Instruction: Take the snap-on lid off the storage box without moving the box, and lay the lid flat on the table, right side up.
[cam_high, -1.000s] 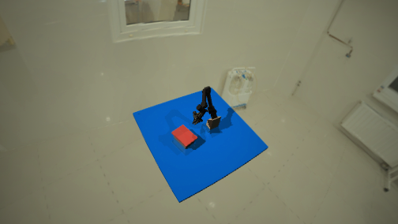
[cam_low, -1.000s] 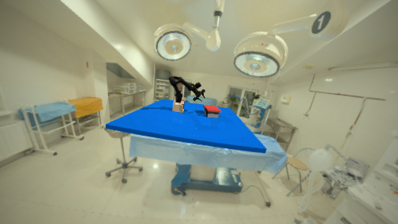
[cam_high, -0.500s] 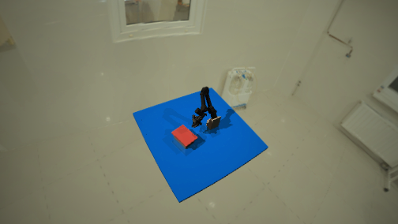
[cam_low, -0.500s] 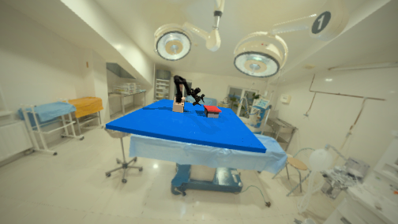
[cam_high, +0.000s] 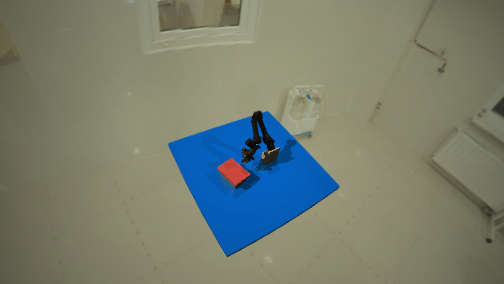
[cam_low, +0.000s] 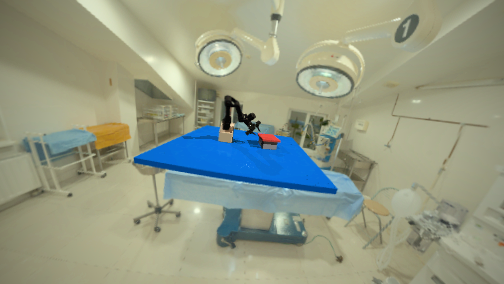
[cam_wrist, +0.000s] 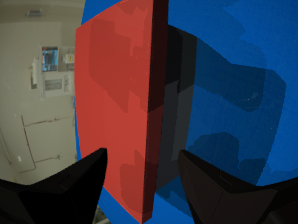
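Observation:
The red lid (cam_high: 233, 172) (cam_low: 269, 138) (cam_wrist: 115, 90) sits on top of the grey storage box (cam_high: 227, 183) (cam_low: 269, 146) (cam_wrist: 176, 120), with its top facing up. The box stands on the blue table (cam_high: 260, 215) (cam_low: 225, 165) (cam_wrist: 240, 30). My gripper (cam_high: 248, 154) (cam_low: 256, 128) (cam_wrist: 143, 155) is partly open with nothing between its fingers. It hangs above and beside the box, on the side toward the arm's base. In the wrist view the lid's near edge and part of the box's side show beyond the gap between the fingertips. The box's far side is hidden there.
The arm's pale base block (cam_high: 270, 156) (cam_low: 226, 135) stands on the table a short way from the box. The arm's shadow falls on the table. Two surgical lamps (cam_low: 220, 57) (cam_low: 325, 80) hang high above in the exterior view.

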